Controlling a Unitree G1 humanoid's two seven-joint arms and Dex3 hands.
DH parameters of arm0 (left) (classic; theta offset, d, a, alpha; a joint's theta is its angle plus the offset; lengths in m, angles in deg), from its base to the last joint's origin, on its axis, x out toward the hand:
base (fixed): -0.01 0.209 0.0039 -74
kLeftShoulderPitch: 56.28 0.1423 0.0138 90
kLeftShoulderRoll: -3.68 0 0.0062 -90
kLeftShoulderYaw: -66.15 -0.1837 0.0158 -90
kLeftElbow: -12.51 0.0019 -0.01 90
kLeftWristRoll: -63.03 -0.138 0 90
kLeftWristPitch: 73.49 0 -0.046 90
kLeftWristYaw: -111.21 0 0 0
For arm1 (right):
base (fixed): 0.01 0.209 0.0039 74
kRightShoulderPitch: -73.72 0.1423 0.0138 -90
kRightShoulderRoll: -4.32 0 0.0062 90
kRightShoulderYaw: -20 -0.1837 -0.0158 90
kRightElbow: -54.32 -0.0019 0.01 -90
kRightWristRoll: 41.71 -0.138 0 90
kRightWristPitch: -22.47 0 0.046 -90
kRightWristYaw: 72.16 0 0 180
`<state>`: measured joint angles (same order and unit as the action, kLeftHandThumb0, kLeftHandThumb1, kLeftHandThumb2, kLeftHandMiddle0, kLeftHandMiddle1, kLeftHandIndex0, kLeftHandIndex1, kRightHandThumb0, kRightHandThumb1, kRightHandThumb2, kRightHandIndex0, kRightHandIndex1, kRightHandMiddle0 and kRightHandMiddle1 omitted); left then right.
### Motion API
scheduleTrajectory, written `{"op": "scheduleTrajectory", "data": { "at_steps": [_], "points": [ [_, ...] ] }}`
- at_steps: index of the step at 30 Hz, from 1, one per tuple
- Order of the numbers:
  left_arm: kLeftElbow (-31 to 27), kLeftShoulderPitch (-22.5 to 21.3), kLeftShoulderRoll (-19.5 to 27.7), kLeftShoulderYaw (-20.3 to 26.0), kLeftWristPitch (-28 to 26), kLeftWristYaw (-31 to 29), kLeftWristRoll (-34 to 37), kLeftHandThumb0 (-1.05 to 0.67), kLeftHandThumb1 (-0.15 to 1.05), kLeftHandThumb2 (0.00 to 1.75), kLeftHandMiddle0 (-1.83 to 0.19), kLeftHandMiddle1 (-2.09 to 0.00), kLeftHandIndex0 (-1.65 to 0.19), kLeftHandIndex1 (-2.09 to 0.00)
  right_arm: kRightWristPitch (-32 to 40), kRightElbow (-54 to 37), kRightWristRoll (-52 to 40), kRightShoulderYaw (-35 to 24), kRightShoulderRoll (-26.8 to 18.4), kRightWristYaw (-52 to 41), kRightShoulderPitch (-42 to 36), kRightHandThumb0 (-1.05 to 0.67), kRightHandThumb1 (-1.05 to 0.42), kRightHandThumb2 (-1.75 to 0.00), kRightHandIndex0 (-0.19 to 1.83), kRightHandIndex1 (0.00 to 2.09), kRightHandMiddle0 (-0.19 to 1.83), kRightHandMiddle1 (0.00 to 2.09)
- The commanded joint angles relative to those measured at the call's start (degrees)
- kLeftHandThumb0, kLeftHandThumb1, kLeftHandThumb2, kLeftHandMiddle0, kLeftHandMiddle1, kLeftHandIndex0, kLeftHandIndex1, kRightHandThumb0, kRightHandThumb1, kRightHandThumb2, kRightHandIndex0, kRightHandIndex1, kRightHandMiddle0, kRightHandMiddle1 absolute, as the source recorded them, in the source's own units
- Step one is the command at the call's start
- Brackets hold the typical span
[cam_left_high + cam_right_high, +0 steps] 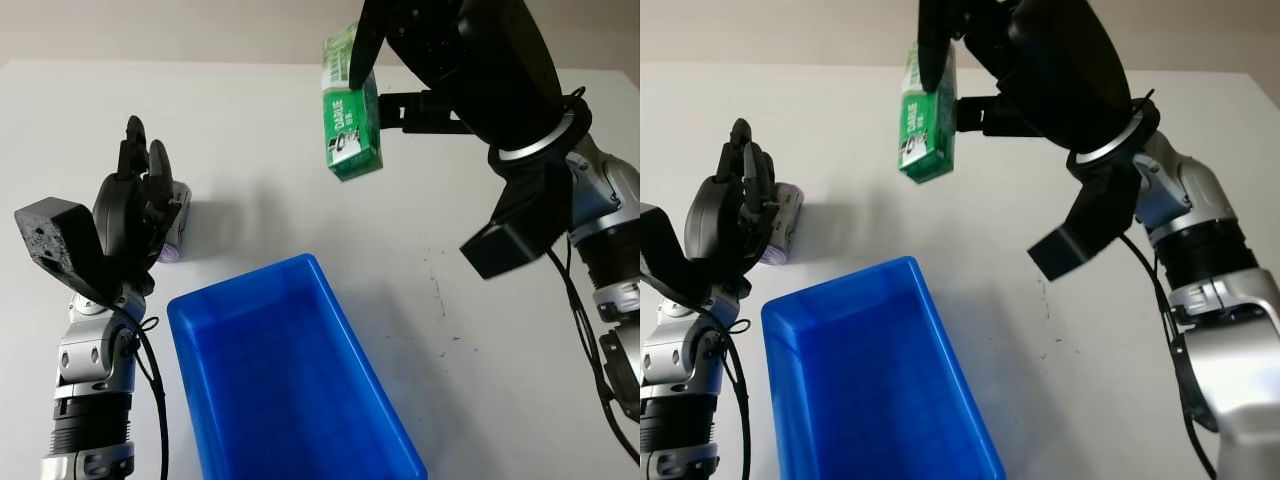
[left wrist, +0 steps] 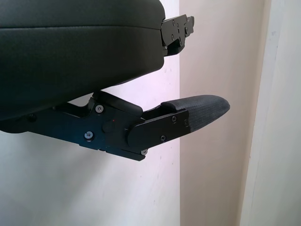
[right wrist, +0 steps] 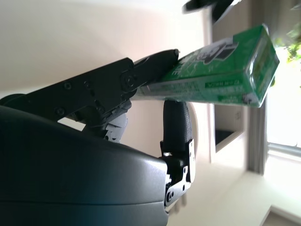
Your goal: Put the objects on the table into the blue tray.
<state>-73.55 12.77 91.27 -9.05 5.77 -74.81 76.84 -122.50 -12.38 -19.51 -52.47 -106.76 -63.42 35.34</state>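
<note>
My right hand [image 1: 362,62] is raised high over the table's far middle, shut on a green carton [image 1: 351,128] that hangs upright, well above and beyond the blue tray [image 1: 243,281]. The carton [image 3: 221,70] is pinched between the black fingers [image 3: 175,125] in the right wrist view. The tray sits at the near centre with nothing inside it. At the left, a small white and purple object [image 1: 179,226] lies on the table. My left hand [image 1: 141,168] is open, held up just in front of that object and partly hiding it.
The white table [image 1: 260,150] runs to a pale wall at the back. My right forearm [image 1: 545,190] crosses above the table's right side. A few small dark specks [image 1: 438,290] mark the surface to the right of the tray.
</note>
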Motion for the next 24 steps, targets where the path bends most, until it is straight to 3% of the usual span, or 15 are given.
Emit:
{"op": "scheduleTrajectory", "data": {
  "at_steps": [1, 8, 10, 11, 12, 13, 15, 16, 18, 19, 21, 22, 24],
  "points": [
    [0.06, -0.87, 0.11, 0.05, 0.54, -0.16, 0.03, -0.74, 1.05, 0.68, 0.19, 0.00, 0.19, 0.00, -0.27, -4.21, -3.59, -0.04, 0.43, -4.67, -2.62, -0.30, -1.05, -0.10, 1.18, 2.09, 0.96, 2.09],
    [0.82, -1.41, 0.12, 0.18, 1.53, -0.28, -0.06, -0.73, 1.05, 0.68, 0.19, 0.00, 0.19, 0.00, 3.32, -13.11, -13.60, 0.94, -0.60, -23.48, -8.47, -0.32, -1.00, -0.08, 1.10, 2.09, 0.85, 2.09],
    [0.88, -1.51, 0.10, 0.27, 1.49, -0.10, -0.06, -0.73, 1.05, 0.68, 0.19, 0.00, 0.19, 0.00, 5.34, -15.65, -15.91, 1.18, -2.52, -30.09, -9.12, -0.33, -0.95, -0.05, 0.91, 2.09, 0.71, 2.09],
    [1.12, -1.63, 0.10, 0.36, 1.65, -0.13, 0.02, -0.73, 1.05, 0.68, 0.19, 0.00, 0.19, 0.00, 6.04, -16.64, -16.74, 1.16, -3.35, -33.07, -9.31, -0.31, -0.90, -0.04, 0.62, 2.09, 0.40, 2.09],
    [1.28, -1.70, 0.04, 0.40, 1.82, -0.03, -0.01, -0.73, 1.05, 0.68, 0.19, 0.00, 0.19, 0.00, 7.20, -17.76, -17.47, 1.32, -4.33, -35.64, -9.53, -0.31, -0.88, -0.04, 0.33, 1.98, 0.13, 1.97],
    [1.31, -1.72, 0.06, 0.34, 1.86, -0.06, -0.05, -0.74, 1.05, 0.68, 0.19, 0.00, 0.19, 0.00, 8.79, -19.10, -18.33, 1.20, -5.14, -38.45, -9.98, -0.25, -0.89, -0.04, 0.16, 1.63, 0.04, 1.61],
    [1.39, -1.78, -0.01, 0.12, 1.90, -0.10, -0.14, -0.74, 1.05, 0.68, 0.19, 0.00, 0.19, 0.00, 10.78, -20.62, -19.20, 0.47, -5.66, -41.87, -10.91, -0.09, -0.88, -0.04, 0.15, 0.90, 0.14, 0.89],
    [1.43, -1.81, -0.07, 0.02, 1.90, -0.12, -0.16, -0.74, 1.05, 0.68, 0.19, 0.00, 0.19, 0.00, 11.25, -20.98, -19.35, -0.06, -5.54, -42.84, -11.34, 0.02, -0.89, -0.19, 0.12, 0.53, 0.15, 0.51],
    [1.50, -1.90, -0.29, -0.10, 1.96, -0.10, -0.12, -0.74, 1.05, 0.68, 0.19, 0.00, 0.19, 0.00, 11.42, -21.36, -18.77, -1.33, -4.84, -43.31, -12.19, 0.10, -0.65, -0.79, 0.12, 0.22, 0.18, 0.20],
    [1.58, -1.97, -0.40, -0.13, 2.01, -0.09, -0.09, -0.74, 1.05, 0.67, 0.19, 0.00, 0.19, 0.00, 12.11, -21.62, -19.14, -1.81, -4.54, -43.71, -12.52, 0.07, -0.64, -0.98, 0.06, 0.12, 0.13, 0.11],
    [1.80, -2.12, -0.41, -0.27, 2.06, -0.25, -0.10, -0.74, 1.05, 0.67, 0.19, 0.00, 0.19, 0.00, 13.60, -21.72, -20.48, -2.67, -3.85, -44.38, -12.87, -0.16, -0.92, -0.51, -0.04, 0.05, 0.03, 0.05],
    [1.89, -2.19, -0.41, -0.30, 2.05, -0.31, -0.06, -0.74, 1.05, 0.68, 0.19, 0.00, 0.19, 0.00, 14.69, -21.81, -21.03, -3.17, -3.44, -44.50, -13.02, -0.40, -0.99, -0.36, -0.09, 0.03, -0.03, 0.03],
    [2.01, -2.25, -0.42, -0.38, 2.15, -0.23, -0.20, -0.74, 1.05, 0.68, 0.19, 0.00, 0.19, 0.00, 18.13, -22.26, -21.38, -4.32, -2.97, -44.90, -12.98, -0.66, -1.03, -0.40, -0.14, 0.01, -0.11, 0.02]
  ]
}}
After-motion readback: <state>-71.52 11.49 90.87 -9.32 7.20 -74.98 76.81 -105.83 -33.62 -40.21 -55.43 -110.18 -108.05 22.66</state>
